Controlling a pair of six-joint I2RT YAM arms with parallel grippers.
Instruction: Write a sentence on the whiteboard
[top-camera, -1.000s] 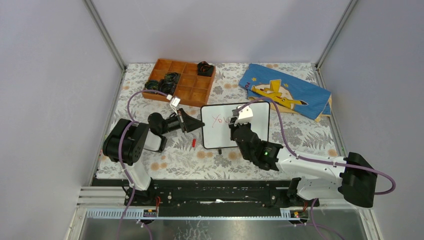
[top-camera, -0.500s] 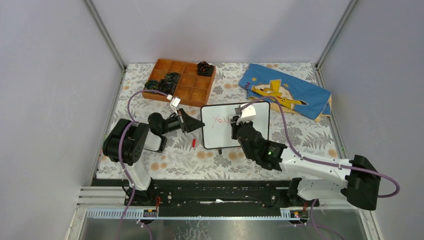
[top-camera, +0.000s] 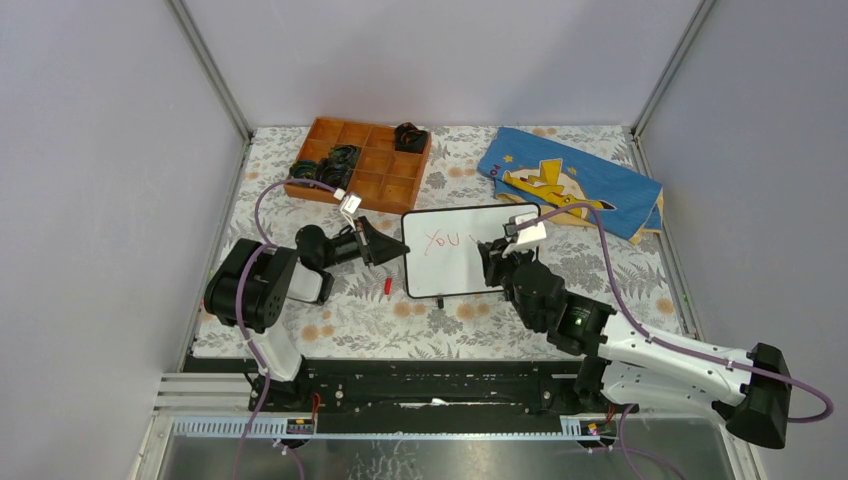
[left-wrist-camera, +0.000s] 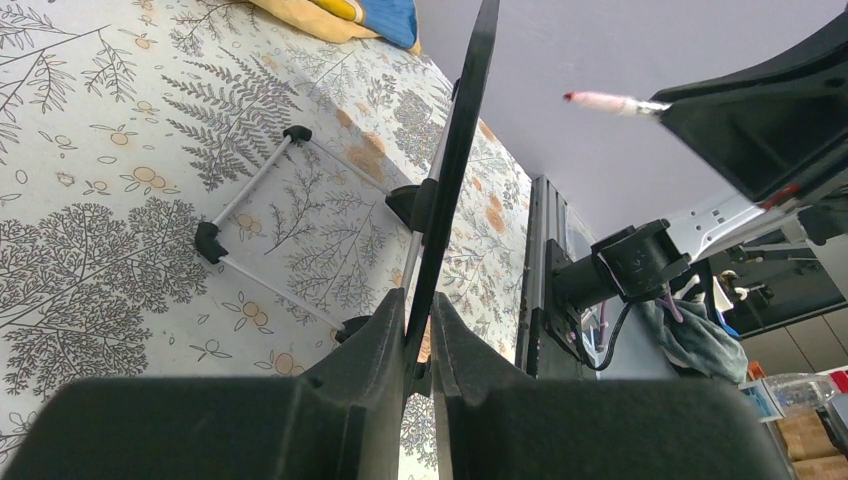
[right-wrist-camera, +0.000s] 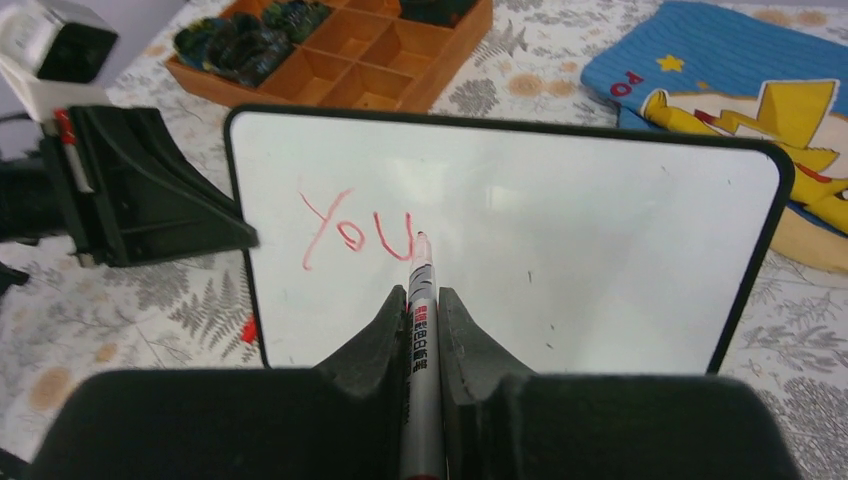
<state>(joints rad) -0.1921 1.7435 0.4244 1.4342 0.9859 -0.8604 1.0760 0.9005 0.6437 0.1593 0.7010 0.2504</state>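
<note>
The whiteboard (top-camera: 470, 270) is stood upright near the middle of the tabletop (top-camera: 620, 270), its writing face turned toward the near edge. Its left edge is clamped between the fingers of the left gripper (top-camera: 395, 250). In the left wrist view, the thin black frame (left-wrist-camera: 465, 130) is seen pinched edge-on between the two pads (left-wrist-camera: 418, 310), with the board's wire legs and little black feet (left-wrist-camera: 208, 240) resting on the patterned cover behind it.

A red marker (right-wrist-camera: 420, 330) is gripped by the right gripper (top-camera: 492, 258), whose fingers are pressed against the barrel on both sides (right-wrist-camera: 424, 300). The marker is pointed at the board. Of the sentence (right-wrist-camera: 355, 232), only "You" is written in thin red strokes, on the upper left part of the white surface. The pen tip is lined up with the end of the last letter in the right wrist view, but from the left wrist the tip (left-wrist-camera: 605, 101) is seen clear of the board face, not touching it.

A small red item (top-camera: 388, 285) lies on the tabletop just left of the board's lower left corner; what it is cannot be told. A wooden compartment tray (top-camera: 385, 165) holding some dark objects is set toward the far left corner, and a blue cloth (top-camera: 570, 180) with a yellow figure toward the far right corner.
</note>
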